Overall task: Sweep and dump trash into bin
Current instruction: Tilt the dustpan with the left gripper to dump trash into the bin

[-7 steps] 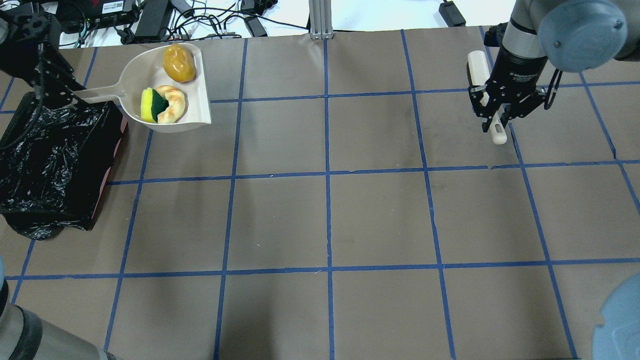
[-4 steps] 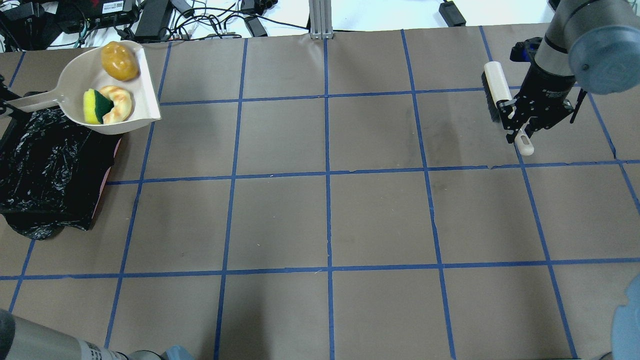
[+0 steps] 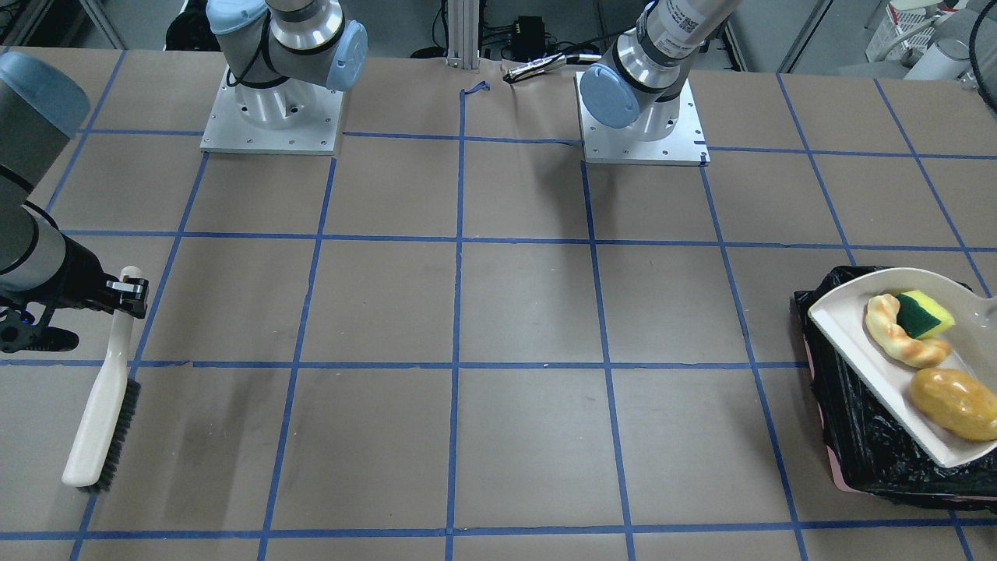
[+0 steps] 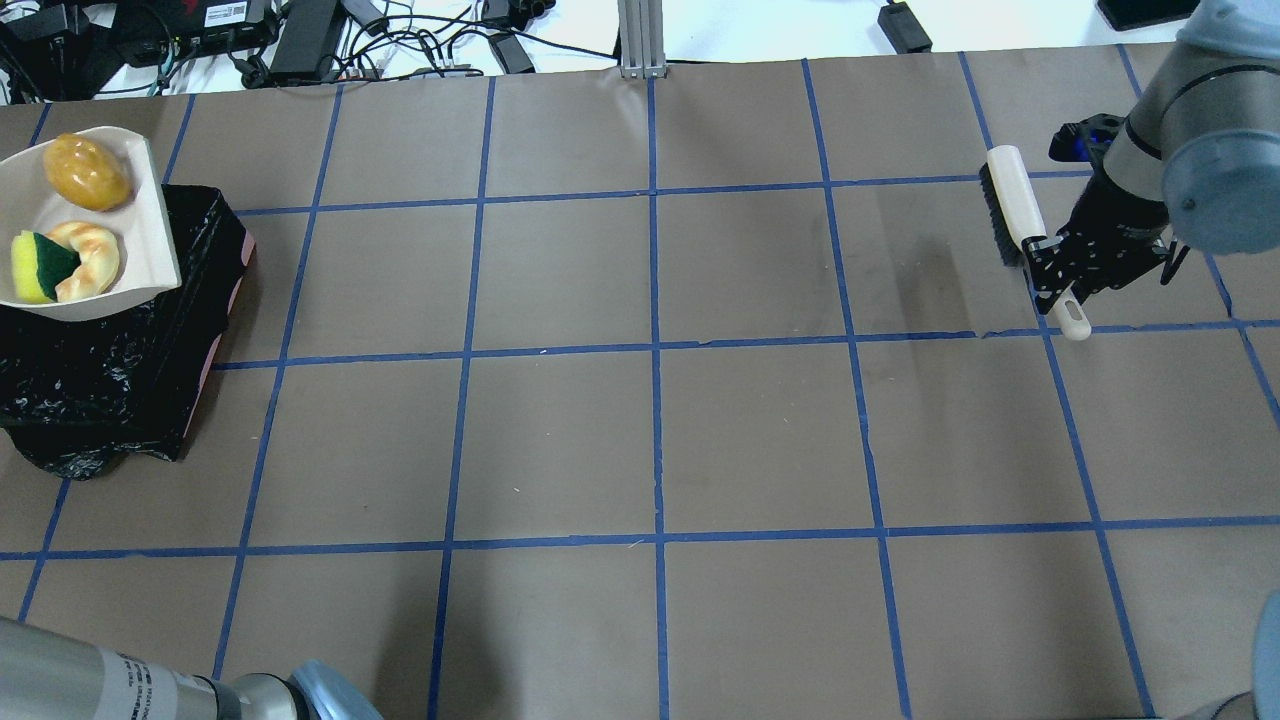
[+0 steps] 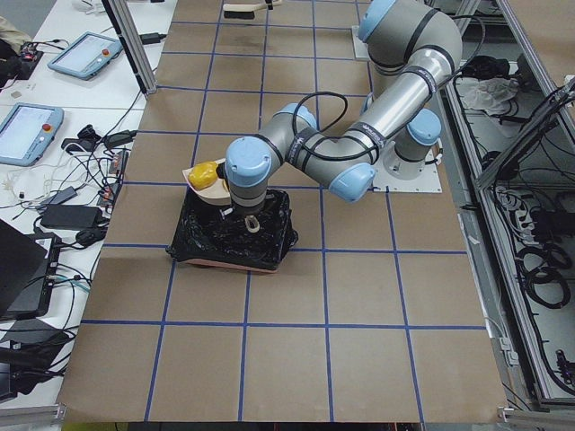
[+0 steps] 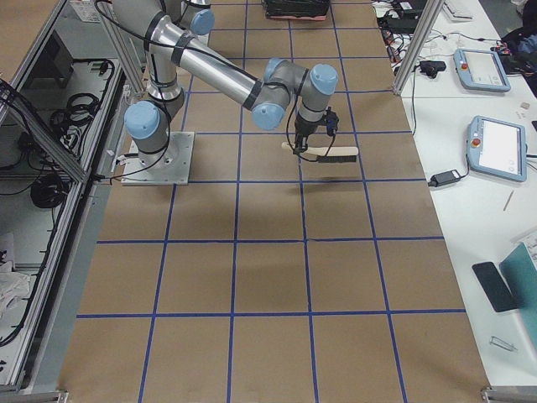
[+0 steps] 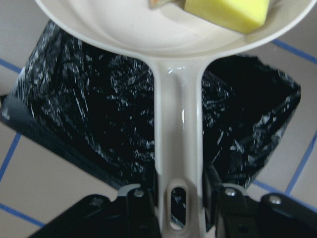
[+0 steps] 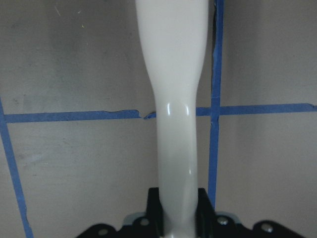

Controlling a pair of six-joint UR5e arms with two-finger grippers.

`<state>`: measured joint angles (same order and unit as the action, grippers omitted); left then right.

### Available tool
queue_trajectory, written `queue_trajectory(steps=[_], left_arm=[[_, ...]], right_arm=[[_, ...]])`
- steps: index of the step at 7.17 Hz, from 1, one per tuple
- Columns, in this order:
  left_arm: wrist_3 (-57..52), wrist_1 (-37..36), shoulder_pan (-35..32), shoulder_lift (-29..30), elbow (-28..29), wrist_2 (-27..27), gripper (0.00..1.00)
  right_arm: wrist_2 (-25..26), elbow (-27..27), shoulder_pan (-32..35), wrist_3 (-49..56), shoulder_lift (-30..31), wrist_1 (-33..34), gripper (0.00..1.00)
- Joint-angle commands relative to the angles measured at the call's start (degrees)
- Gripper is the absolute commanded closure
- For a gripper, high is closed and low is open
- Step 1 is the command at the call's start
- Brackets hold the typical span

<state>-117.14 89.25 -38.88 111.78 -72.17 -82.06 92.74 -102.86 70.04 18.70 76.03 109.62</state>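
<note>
The cream-white dustpan [image 4: 150, 240] hangs level over the far part of the bin [image 4: 110, 370], a pinkish box lined with black plastic. In the pan lie the potato [image 4: 88, 172], the croissant piece [image 4: 95, 262] and the yellow-green sponge [image 4: 35, 267]. They also show in the front view: potato [image 3: 954, 403], croissant [image 3: 896, 335], sponge [image 3: 924, 313]. My left gripper [image 7: 176, 203] is shut on the dustpan handle [image 7: 176, 124], with the bin's open mouth [image 7: 89, 114] below. My right gripper [image 4: 1058, 275] is shut on the handle of the cream brush [image 4: 1008, 200] at the far right.
Cables and power bricks [image 4: 300, 40] lie beyond the table's far edge. Both arm bases [image 3: 269, 117] stand at the robot's side of the table. The brush [image 3: 101, 405] sits low over the brown paper with its bristles down.
My left gripper carried the loaded dustpan leftward, from beside the bin to over it. My right gripper moved the brush to the right and a little nearer.
</note>
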Motion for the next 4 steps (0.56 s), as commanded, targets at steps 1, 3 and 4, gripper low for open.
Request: queue_trajectory(steps=[1,3,4], left_arm=[[-4.2,-1.5,0.8,2.6,3.2,-6.4,0.98],[-9.9,-5.1,1.1,4.0,3.5,-10.0,1.00],[-11.5,-5.1,1.2,3.8,3.8,-10.4,1.00]], right_arm=[[-0.5,-1.7,-2.3,2.6,-0.4,2.9,1.00],[-4.1,-1.6,-4.2,2.5,-1.8,3.1,1.00],[-4.1,-1.6,-4.2,2.2,-2.1,3.1,1.00]])
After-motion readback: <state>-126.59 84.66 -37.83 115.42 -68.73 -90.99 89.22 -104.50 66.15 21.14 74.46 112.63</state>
